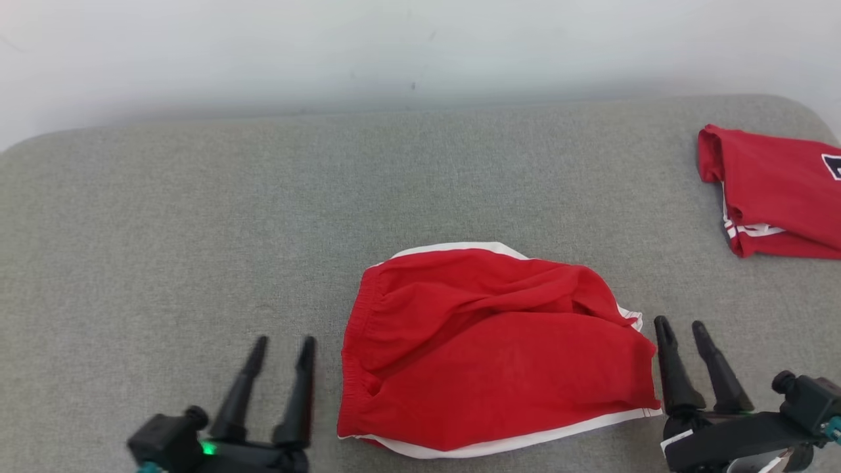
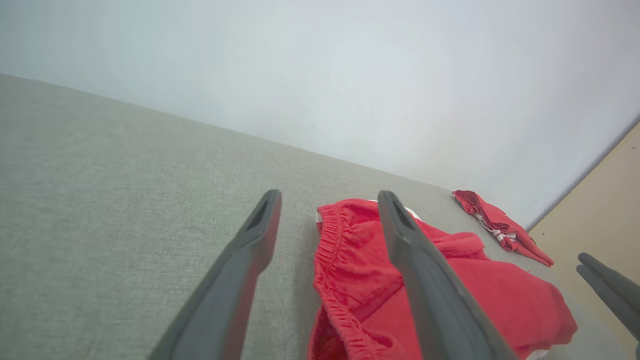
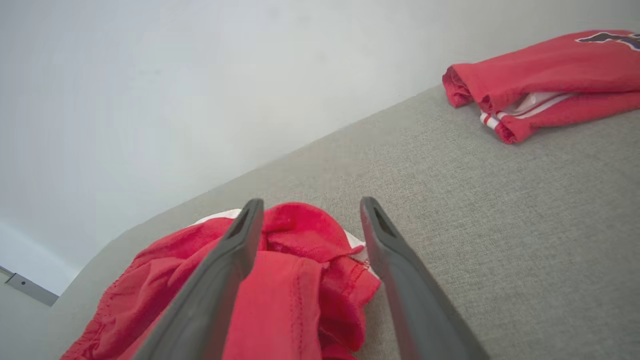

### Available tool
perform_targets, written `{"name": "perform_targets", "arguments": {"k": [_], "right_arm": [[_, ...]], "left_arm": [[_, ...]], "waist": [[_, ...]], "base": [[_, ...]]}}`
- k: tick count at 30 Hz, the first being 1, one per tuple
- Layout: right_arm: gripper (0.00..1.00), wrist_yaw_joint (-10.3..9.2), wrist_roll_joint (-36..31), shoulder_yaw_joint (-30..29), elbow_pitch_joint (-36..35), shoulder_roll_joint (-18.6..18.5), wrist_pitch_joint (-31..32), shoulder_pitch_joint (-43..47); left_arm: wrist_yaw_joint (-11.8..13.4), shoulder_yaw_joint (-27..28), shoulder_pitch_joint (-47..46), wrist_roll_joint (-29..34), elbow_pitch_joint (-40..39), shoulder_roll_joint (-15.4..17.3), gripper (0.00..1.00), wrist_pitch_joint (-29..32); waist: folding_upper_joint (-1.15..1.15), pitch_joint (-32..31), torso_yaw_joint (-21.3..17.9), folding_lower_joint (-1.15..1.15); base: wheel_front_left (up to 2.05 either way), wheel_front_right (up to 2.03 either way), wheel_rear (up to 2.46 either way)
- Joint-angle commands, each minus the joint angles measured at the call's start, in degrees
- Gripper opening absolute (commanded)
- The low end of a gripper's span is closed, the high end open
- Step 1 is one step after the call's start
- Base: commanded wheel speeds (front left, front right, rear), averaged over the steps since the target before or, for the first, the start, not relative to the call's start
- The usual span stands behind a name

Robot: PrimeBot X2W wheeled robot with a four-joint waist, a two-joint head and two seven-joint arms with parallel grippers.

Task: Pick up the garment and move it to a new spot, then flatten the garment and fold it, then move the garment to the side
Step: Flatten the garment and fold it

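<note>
- Cloth [image 1: 775,190] at cushion's [image 1: 197,230] far right corner, cut off by frame
- Shorts [image 1: 493,348] rumpled, near front edge, middle
- Left gripper [image 1: 284,341], right gripper [image 1: 681,324] flank shorts, spread wide, empty, fingers forward

the garment [image 1: 499,355] at lower centre is soft matt red cloth with smooth white trim and a puckered waistband. the grey surface [image 1: 164,217] under it is coarse woven fabric, matt. the wall [image 1: 394,46] along the top is smooth and dull. the left gripper [image 1: 285,339] and right gripper [image 1: 680,322] look like dark matt plastic, i think. the folded garment [image 1: 775,190] at upper right is similar matt red cloth.
</note>
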Motion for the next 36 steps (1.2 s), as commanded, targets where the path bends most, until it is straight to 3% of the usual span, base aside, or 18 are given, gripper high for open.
{"name": "perform_targets", "arguments": {"k": [1, 13, 22, 36], "right_arm": [[1.0, 0.0, -1.08, -0.64, -0.78, -0.21, -0.53, 0.32], [1.0, 0.0, -9.93, -5.88, -5.4, 0.79, -1.52, 4.72], [1.0, 0.0, -15.57, -8.1, -9.32, 2.56, -1.54, 9.99], [1.0, 0.0, -20.43, -6.56, -9.41, 2.45, -1.54, 11.18]], "left_arm": [[0.09, 1.54, 0.72, 1.14, -1.22, 0.29, 1.0, -0.24], [0.08, 14.54, 6.15, 10.04, -9.82, -0.61, 1.0, -0.14], [0.09, 16.41, 9.7, 14.75, -10.34, -1.13, 1.0, -0.14], [0.09, 15.75, 10.67, 15.62, -8.58, -1.48, 1.0, -0.14]], "waist": [[0.0, -0.78, 0.29, 0.01], [0.0, -3.45, -0.19, 0.01], [0.0, -3.92, -0.32, 0.01], [0.0, -4.43, -0.21, 0.01]], "base": [[0.0, 0.0, 0.0], [0.0, 0.0, 0.0], [0.0, 0.0, 0.0], [0.0, 0.0, 0.0]]}}
